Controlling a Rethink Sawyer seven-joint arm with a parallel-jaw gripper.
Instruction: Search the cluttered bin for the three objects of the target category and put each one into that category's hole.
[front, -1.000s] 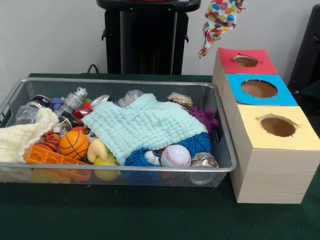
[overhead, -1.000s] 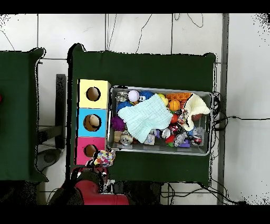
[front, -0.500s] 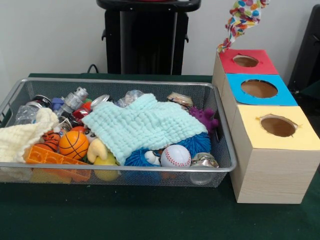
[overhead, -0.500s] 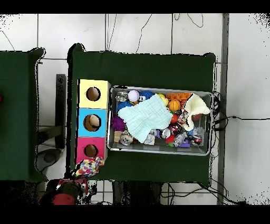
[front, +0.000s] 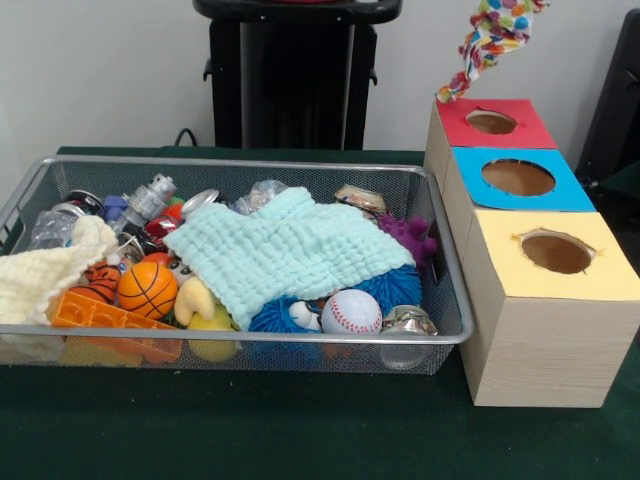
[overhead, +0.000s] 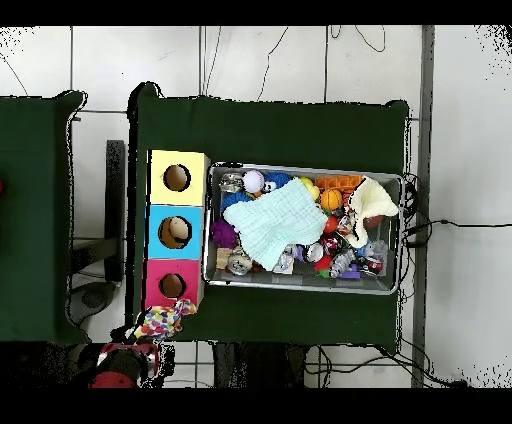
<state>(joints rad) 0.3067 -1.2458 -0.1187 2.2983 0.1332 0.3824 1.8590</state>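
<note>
One spotted fabric scrap (front: 494, 42) hangs from above the picture's top edge, its lower tip just over the far edge of the red panel by the red-panel hole (front: 491, 121). In the overhead view the scrap (overhead: 160, 320) stretches from my arm's red head (overhead: 118, 365) toward the red-panel hole (overhead: 172, 286). The gripper itself is hidden above the front view and under the arm; the dangling scrap shows it is held. The wire bin (front: 230, 333) holds mixed clutter. No other spotted scrap shows in it.
A mint-green waffle cloth (front: 290, 250) covers the bin's middle and a cream knitted cloth (front: 40, 275) lies at its left end. A basketball (front: 147, 289), a baseball (front: 351, 312) and cans lie around them. The blue-panel hole (front: 518, 177) and yellow-panel hole (front: 556, 252) sit nearer the camera.
The hanging scrap has moved right in the front view, from beside the red box to over its far edge. In the overhead view the arm has drawn back toward the lower left.
</note>
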